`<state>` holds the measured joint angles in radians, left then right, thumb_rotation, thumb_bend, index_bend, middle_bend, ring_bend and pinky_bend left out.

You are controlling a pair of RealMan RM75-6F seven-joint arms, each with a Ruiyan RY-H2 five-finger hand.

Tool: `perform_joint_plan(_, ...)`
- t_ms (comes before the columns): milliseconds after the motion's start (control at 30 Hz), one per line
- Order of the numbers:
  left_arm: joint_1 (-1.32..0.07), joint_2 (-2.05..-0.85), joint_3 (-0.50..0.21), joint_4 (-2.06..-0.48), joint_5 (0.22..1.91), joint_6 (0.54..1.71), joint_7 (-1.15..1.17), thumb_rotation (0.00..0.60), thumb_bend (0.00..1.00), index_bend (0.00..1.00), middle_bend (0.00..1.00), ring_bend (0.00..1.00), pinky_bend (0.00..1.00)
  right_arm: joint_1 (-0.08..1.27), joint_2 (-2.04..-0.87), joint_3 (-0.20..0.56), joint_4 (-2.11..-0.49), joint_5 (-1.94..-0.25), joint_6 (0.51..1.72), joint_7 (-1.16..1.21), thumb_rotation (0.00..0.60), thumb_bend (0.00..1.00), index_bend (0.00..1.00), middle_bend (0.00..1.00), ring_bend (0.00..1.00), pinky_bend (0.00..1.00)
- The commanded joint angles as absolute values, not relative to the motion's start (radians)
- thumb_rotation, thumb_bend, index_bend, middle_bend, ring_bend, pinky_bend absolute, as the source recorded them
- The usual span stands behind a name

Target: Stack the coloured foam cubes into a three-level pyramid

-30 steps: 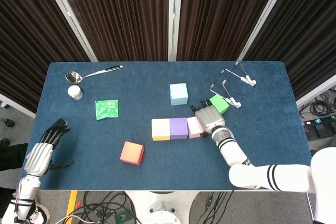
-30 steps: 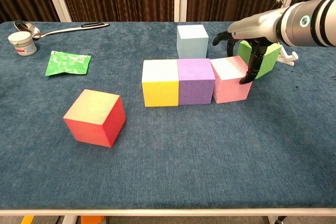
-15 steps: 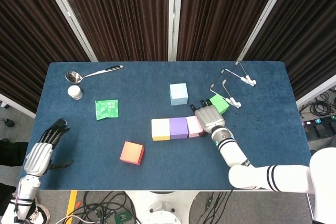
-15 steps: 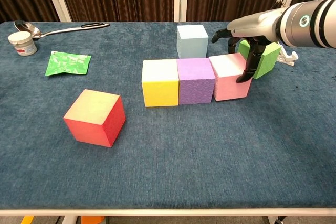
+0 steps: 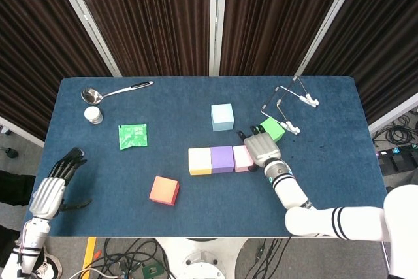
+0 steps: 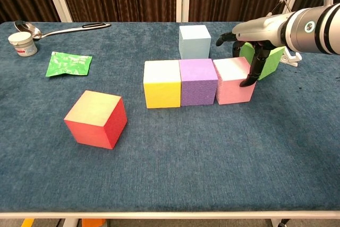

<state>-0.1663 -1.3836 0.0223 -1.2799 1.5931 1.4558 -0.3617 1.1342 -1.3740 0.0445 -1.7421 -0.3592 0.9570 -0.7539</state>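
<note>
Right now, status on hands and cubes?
Right hand touching pink cube, gripping nothing. Left hand open, idle. Base row of three set. Nothing blocking.

three foam cubes sit touching in a row mid-table: yellow foam cube (image 6: 162, 84) left, purple foam cube (image 6: 198, 82) middle, pink foam cube (image 6: 232, 80) right; pale blue foam cube (image 6: 194, 41) behind them; red foam cube (image 6: 96, 119) out front-left.

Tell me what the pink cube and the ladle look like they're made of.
Pink cube: likely soft foam, matte, with faintly textured faces and no glare. Ladle: probably polished metal, given the shiny bowl and stem; its dark handle grip could be plastic.
</note>
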Motion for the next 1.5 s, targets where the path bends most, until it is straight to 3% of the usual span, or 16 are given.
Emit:
perform_joint_plan(33, -0.166, -1.383, 0.022, -1.281, 1.593, 1.456, -0.36, 0.6, 0.0, 0.15, 0.09, 0.0, 0.07, 1.131, -1.376, 0.045, -1.742, -0.365, 0.962, -0.749, 0.6, 0.11, 0.0, 0.37, 0.0, 0.0)
perform_joint_plan(633, -0.165, -1.381, 0.022, -1.282, 1.591, 1.457, -0.362, 0.6, 0.0, 0.15, 0.09, 0.0, 0.07, 1.102, -1.399, 0.054, -1.731, -0.393, 0.979, -0.715, 0.6, 0.1, 0.0, 0.37, 0.0, 0.0)
perform_joint_plan(1067, -0.161, -1.377, 0.025, -1.284, 1.592, 1.459, -0.358, 0.6, 0.0, 0.15, 0.09, 0.0, 0.07, 1.087, -1.392, 0.066, -1.735, -0.399, 0.964, -0.687, 0.6, 0.08, 0.0, 0.21, 0.0, 0.0)
perform_joint_plan(1300, -0.162, -1.377, 0.024, -1.285, 1.592, 1.46, -0.356, 0.6, 0.0, 0.15, 0.09, 0.0, 0.07, 1.083, -1.389, 0.071, -1.734, -0.403, 0.953, -0.674, 0.6, 0.05, 0.0, 0.19, 0.0, 0.0)
perform_joint_plan(1500, -0.164, -1.373, 0.023, -1.289, 1.594, 1.46, -0.354, 0.6, 0.0, 0.15, 0.09, 0.0, 0.07, 1.064, -1.309, 0.095, -1.803, -0.453, 0.935, -0.623, 0.6, 0.03, 0.0, 0.1, 0.0, 0.0)
